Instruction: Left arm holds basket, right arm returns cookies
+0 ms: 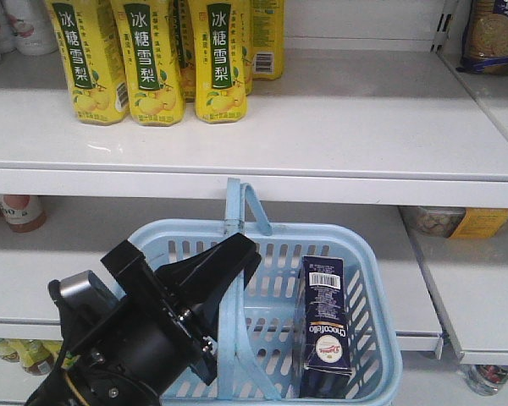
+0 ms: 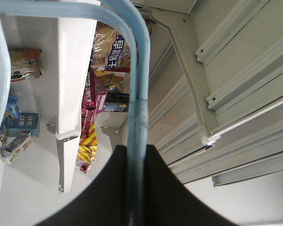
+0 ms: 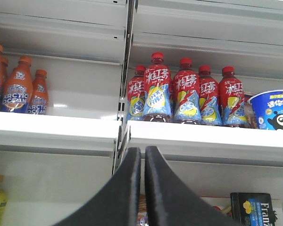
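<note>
Front view: cookies [image 1: 326,321] stand in the basket [image 1: 322,228], right side. Left pincer [image 2: 136,157] clamps the handle [image 2: 141,70]; right pincer [image 3: 143,157] is together, empty. Next, it must open over the cookies.

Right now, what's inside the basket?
The cookies stand near the right wall of the basket. The left arm hides the interior's left part, so unknown there.
</note>
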{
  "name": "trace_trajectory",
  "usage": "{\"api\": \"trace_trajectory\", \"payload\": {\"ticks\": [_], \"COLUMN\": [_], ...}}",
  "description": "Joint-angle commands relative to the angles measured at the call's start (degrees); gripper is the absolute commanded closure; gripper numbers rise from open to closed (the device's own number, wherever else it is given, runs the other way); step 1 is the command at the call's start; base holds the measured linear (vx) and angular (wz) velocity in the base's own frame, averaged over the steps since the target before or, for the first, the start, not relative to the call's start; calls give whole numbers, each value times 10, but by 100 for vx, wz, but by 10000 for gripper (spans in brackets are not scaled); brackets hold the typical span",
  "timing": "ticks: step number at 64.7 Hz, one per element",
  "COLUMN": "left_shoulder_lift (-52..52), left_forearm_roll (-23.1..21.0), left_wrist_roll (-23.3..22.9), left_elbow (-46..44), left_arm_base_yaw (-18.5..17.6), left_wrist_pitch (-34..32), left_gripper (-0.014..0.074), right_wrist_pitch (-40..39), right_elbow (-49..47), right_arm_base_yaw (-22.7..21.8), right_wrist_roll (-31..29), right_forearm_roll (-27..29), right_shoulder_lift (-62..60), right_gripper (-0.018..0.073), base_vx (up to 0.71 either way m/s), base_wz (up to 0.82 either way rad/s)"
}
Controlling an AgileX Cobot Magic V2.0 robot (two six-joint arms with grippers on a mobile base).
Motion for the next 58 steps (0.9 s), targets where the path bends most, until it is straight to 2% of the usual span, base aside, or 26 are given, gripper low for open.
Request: {"api": "trace_trajectory", "payload": {"ticks": [1, 10, 16, 26, 34, 41, 47, 58], "left_shoulder_lift": [-20, -20, -20, -20, -20, -20, -20, -20], "left_forearm_roll": [18, 18, 18, 18, 17, 17, 17, 17], "left_wrist_roll": [-2, -2, -2, -2, -2, -2, -2, -2], "left_elbow": [-15, -15, -15, -15, -15, -15, -15, -15], "left_arm_base_yaw": [-2, -2, -2, -2, -2, -2, -2, -2], "left_wrist_pitch": [-142, -142, -142, -142, -142, -143, -143, -143], "left_gripper": [599, 599, 599, 599, 599, 599, 599, 599], "right_wrist_pitch": [19, 92, 134, 174, 184, 200, 221, 274], "right_elbow": [-64, -141, -184, -225, -226, -226, -226, -226], "right_arm_base_yaw": [-3, -3, -3, -3, 2, 13, 28, 85], "right_wrist_roll": [-6, 9, 20, 20, 20, 20, 20, 20], "right_forearm_roll": [-3, 11, 20, 45, 71, 89, 90, 91], "right_shoulder_lift": [40, 86, 112, 144, 161, 175, 188, 220], "right_gripper": [561, 524, 458, 272, 83, -33, -70, -53], "base_vx": [0, 0, 0, 0, 0, 0, 0, 0], "base_wz": [0, 0, 0, 0, 0, 0, 0, 0]}}
